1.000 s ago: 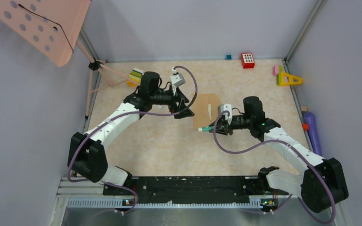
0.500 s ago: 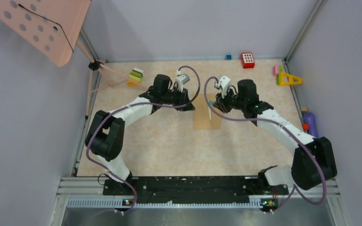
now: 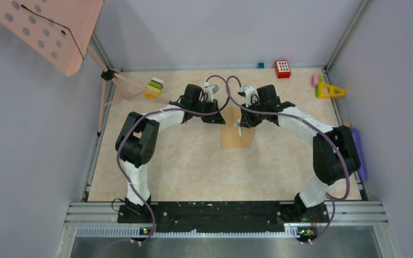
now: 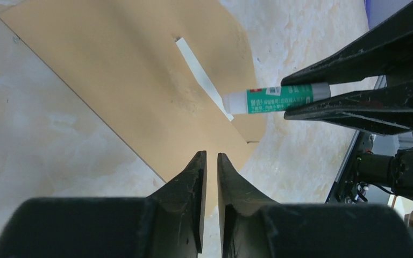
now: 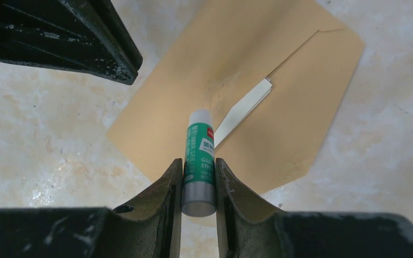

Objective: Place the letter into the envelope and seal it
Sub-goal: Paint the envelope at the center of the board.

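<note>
**Both arms close in on the envelope to glue it**

The envelope (image 3: 229, 138) lies flat mid-table (image 3: 183, 161), somewhat toward the far edge. A second ago the left gripper (image 4: 207, 161) stood wide open at the envelope's left edge, and the right gripper (image 5: 198, 164) hung at its near edge. Now both sit over the envelope's far end, facing each other.

The left jaws have drawn almost together. Only a thin slit is left between them, and nothing shows in it. Their tips are at the envelope's edge, but I cannot tell whether they press on it.

The right gripper is clamped on a green glue stick (image 5: 199, 142). The stick's white end points at the flap seam, just beside a white strip (image 5: 244, 106) peeking out there. That strip may be the letter's edge, though I cannot be sure. Nor can I tell whether the white end is a cap or bare glue.

The flap lies down but does not look stuck. So the letter seems to be in, and sealing looks like the step in hand. The left gripper's closing looks meant to pin the paper while the glue runs along the seam. If the envelope is not held, it could slide under the stick.
</note>
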You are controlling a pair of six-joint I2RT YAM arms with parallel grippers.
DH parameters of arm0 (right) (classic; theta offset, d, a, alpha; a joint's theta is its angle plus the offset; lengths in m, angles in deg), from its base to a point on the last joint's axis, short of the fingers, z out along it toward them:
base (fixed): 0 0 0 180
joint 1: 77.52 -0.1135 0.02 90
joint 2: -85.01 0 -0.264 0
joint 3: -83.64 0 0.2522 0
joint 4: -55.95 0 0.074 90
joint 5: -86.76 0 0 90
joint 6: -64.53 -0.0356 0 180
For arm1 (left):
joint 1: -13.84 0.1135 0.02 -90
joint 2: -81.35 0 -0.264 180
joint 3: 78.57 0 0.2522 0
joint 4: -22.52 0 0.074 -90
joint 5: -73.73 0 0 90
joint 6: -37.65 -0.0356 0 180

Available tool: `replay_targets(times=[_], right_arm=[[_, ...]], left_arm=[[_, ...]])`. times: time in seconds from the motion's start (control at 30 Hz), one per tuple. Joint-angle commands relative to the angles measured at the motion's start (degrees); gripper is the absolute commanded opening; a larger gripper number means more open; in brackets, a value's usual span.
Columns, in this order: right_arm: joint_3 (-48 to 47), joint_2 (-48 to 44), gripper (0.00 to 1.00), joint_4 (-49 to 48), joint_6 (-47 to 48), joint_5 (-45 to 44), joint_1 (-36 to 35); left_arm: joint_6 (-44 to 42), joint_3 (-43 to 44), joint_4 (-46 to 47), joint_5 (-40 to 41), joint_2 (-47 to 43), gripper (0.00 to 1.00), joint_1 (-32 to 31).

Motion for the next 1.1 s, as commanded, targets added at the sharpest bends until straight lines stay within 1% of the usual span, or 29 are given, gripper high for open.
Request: replay_targets(times=[0.0,0.07,0.17,0.37,0.53,0.6,0.67,1.07], right_arm=[[-3.29,1.77,0.0,2.21,-3.74,0.92,-0.13],[-4.02,2.7,0.0,2.56,-3.98,-0.01,-0.25],[-5.61,4.35,0.0,3.46,-4.2,-1.42,-0.34],[-7.11,6.66,0.0,3.59,-4.86,-1.73,-0.5],[-7.61,7.41,0.0,3.28,-4.97,-3.02,-0.55],[-7.55,7.51,0.0,2.92,-4.91,-3.47,-0.62],[-7.35,7.56,0.0,2.7,-4.79,-3.63,-0.6],[-7.75,8.82,0.0,1.97,-5.08,-3.76,-0.94]], left_arm=[[4.06,4.08,1.9,-1.66,2.88,0.12,0.27],[4.94,4.56,2.64,-1.4,4.0,0.04,0.27],[6.12,5.69,2.93,-1.63,5.77,0.0,0.28],[9.05,8.37,2.77,-2.03,8.78,0.0,0.18],[8.97,10.06,1.69,-1.06,10.45,0.0,-0.13],[7.7,11.59,-2.74,0.07,11.45,0.0,-0.28],[7.07,12.98,-4.89,0.54,12.73,0.0,-0.57],[5.41,15.03,-9.25,4.82,15.66,0.0,-1.57]])
